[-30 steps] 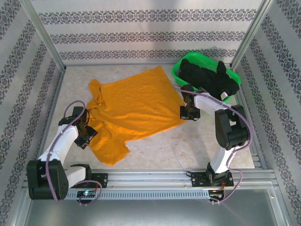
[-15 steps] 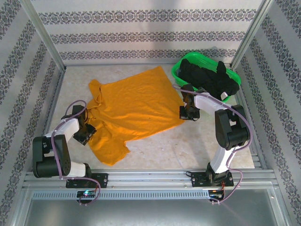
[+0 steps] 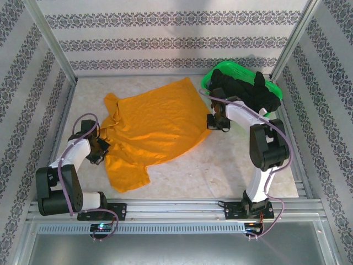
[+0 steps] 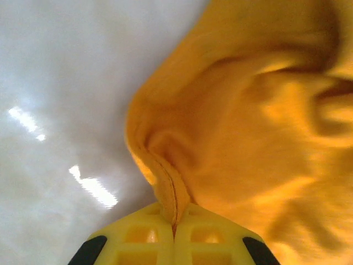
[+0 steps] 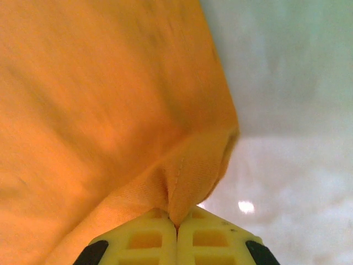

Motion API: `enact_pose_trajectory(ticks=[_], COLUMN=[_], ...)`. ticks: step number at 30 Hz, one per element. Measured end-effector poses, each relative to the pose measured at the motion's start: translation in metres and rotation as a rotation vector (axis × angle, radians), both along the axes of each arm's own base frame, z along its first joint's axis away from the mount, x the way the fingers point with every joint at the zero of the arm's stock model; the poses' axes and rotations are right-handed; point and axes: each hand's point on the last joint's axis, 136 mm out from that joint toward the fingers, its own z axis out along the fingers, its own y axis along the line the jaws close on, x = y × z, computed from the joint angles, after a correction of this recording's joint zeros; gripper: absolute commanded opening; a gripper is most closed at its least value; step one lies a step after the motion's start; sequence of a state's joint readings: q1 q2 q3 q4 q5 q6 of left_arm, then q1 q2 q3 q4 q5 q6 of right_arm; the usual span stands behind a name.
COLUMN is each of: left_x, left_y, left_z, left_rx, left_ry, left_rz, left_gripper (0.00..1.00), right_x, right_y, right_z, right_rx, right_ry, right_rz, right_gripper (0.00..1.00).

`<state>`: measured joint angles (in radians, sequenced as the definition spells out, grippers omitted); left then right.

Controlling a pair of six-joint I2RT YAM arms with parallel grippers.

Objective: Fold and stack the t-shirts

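While the mustard-orange t-shirt (image 3: 154,127) lies spread over the middle of the table (image 3: 231,165), both arms grip it from opposite sides. The left gripper (image 3: 101,148) sits at the shirt's left edge, by the sleeve. Seen from its wrist, its yellow fingertips (image 4: 143,237) are pressed flat together with a hemmed fold of orange cloth pinched in the seam between them. The right gripper (image 3: 216,122) is at the shirt's right edge, near the green mesh basket (image 3: 208,83). Its yellow pads (image 5: 146,240) are likewise closed tight, and a small peak of fabric is drawn up into them. The black t-shirts (image 3: 245,91) are heaped in that basket at the far right of the table, apart from both grippers.
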<state>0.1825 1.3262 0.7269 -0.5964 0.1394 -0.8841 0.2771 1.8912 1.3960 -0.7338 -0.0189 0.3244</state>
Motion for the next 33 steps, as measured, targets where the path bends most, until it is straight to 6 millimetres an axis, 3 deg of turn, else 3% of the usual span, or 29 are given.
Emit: enact_pose_trajectory(ticks=[7, 11, 14, 22, 28, 30, 33], left_x=[0.049, 0.073, 0.09, 0.114, 0.122, 0.129, 0.145], left_y=[-0.002, -0.006, -0.01, -0.032, -0.034, -0.032, -0.027], left_z=[0.045, 0.073, 0.089, 0.094, 0.105, 0.119, 0.158], left_rx=[-0.037, -0.069, -0.102, -0.216, -0.228, -0.221, -0.197], left_ry=[-0.183, -0.284, -0.353, -0.414, -0.441, -0.472, -0.553], left_rz=[0.011, -0.005, -0.022, -0.06, -0.053, -0.053, -0.052], left_gripper=[0.0, 0.0, 0.0, 0.0, 0.0, 0.0, 0.0], right_x=[0.087, 0.127, 0.143, 0.149, 0.147, 0.144, 0.141], right_y=[0.017, 0.001, -0.02, -0.069, -0.058, -0.047, -0.029], right_z=[0.017, 0.024, 0.029, 0.032, 0.038, 0.047, 0.084], right_rx=[0.004, -0.006, -0.01, -0.02, 0.005, 0.025, 0.088], right_ry=[-0.143, -0.198, -0.213, -0.198, -0.205, -0.22, -0.289], right_rz=[0.023, -0.028, -0.075, -0.168, -0.151, -0.146, -0.147], right_gripper=[0.0, 0.0, 0.0, 0.0, 0.0, 0.0, 0.0])
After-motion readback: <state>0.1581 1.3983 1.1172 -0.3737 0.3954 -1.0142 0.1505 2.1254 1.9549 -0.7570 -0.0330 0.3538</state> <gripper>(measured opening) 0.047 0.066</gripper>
